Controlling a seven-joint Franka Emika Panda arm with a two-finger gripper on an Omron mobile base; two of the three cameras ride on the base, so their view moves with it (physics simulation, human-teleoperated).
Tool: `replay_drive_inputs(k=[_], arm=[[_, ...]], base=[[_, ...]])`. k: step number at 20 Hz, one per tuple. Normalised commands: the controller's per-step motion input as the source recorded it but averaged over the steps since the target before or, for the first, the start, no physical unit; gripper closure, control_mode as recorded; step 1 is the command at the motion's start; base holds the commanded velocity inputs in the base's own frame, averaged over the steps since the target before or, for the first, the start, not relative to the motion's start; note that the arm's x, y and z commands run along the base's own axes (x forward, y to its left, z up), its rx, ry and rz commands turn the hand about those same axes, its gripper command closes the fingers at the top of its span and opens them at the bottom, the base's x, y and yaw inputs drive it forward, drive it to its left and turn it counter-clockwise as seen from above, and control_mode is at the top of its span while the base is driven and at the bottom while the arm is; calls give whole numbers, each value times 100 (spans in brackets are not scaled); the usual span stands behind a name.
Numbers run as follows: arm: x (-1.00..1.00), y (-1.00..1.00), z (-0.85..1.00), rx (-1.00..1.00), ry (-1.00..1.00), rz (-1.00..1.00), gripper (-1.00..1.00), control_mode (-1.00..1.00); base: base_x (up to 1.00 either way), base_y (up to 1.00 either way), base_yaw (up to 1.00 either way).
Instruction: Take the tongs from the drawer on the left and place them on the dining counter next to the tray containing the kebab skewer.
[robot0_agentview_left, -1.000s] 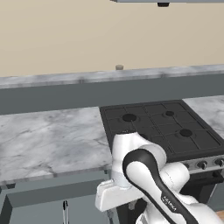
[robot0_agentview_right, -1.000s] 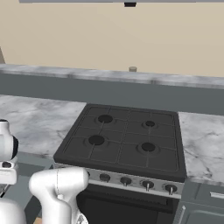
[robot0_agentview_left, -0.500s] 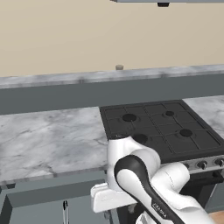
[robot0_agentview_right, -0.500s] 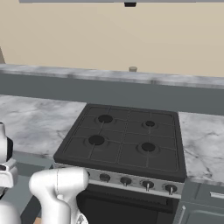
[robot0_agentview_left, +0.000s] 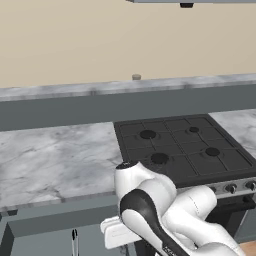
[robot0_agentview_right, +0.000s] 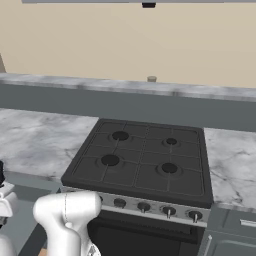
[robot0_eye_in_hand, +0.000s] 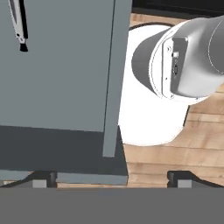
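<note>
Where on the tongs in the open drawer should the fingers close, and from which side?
Grip the tongs mid-shaft, coming straight down from above: they lie flat on the drawer floor, so the open gripper should straddle the slim silvery shaft across its width, likely clear of the dark tip.

Tongs (robot0_eye_in_hand: 19, 24) lie in open drawer (robot0_eye_in_hand: 57, 74), up-left of claw (robot0_eye_in_hand: 111, 177) in hand view. Drawer wall sits above claw. Stove (robot0_agentview_left: 185, 147) right of counter (robot0_agentview_left: 55, 162), behind arm.

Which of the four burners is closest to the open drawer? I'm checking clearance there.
The front left burner, on the stove corner nearest the drawer, which is open low on the left. The other three sit farther back or farther right.
</note>
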Motion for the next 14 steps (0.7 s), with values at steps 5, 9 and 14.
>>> replay_drive_inputs(k=[5, 9, 14], arm=[[6, 0, -9, -14, -24, 1, -100, -100], [1, 0, -1, -1, -23, 1, -100, -100], [15, 0, -3, 0, -9, 0, -100, -100]], base=[[0, 0, 0], [0, 0, 0], [0, 0, 0]])
